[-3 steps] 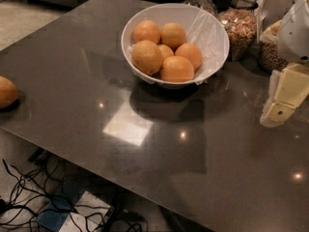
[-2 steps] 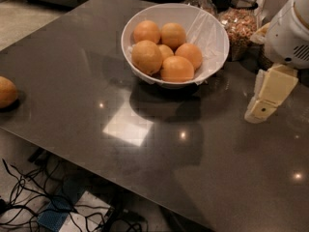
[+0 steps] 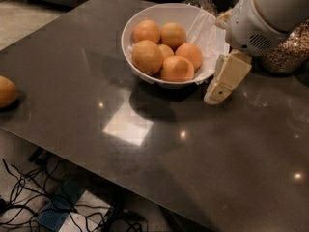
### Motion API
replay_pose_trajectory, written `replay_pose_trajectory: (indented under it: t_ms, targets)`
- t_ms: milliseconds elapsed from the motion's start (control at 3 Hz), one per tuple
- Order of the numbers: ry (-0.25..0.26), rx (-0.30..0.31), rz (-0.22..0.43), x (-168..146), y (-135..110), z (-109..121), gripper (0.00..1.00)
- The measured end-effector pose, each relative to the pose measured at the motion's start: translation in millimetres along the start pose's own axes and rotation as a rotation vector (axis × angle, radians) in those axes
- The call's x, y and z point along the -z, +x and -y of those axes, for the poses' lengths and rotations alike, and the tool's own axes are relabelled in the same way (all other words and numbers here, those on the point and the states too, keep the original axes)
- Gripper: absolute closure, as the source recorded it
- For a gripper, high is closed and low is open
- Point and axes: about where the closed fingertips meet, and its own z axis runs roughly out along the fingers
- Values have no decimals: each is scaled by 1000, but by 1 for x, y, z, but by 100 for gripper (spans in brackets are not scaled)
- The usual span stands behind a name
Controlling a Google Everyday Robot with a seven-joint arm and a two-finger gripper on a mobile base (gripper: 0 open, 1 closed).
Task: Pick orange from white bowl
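My gripper (image 3: 215,94) beside the white bowl (image 3: 164,83)
It slants down over the table's (image 3: 193,168) far right, clear of the orange (image 3: 147,57); its grip I cannot tell.

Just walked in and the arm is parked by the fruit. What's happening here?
The robot is about to pick an orange from the white bowl on the dark table. Its hand hangs just right of the bowl, outside the rim and well above the tabletop. Six oranges lie in the bowl; the large pale orange at front left is untouched. A loose fruit sits at the table's left edge, and a jar of grain stands behind the arm.
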Motion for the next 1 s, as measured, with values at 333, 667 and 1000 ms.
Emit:
replay_pose_trajectory:
  t_ms: [333,667,1000]
  targets:
    - [5,1,4,0,-2,1,0]
    - [10,-7,30,-5,-6,2,0]
    - [25,-57,114,-28,-25,12,0]
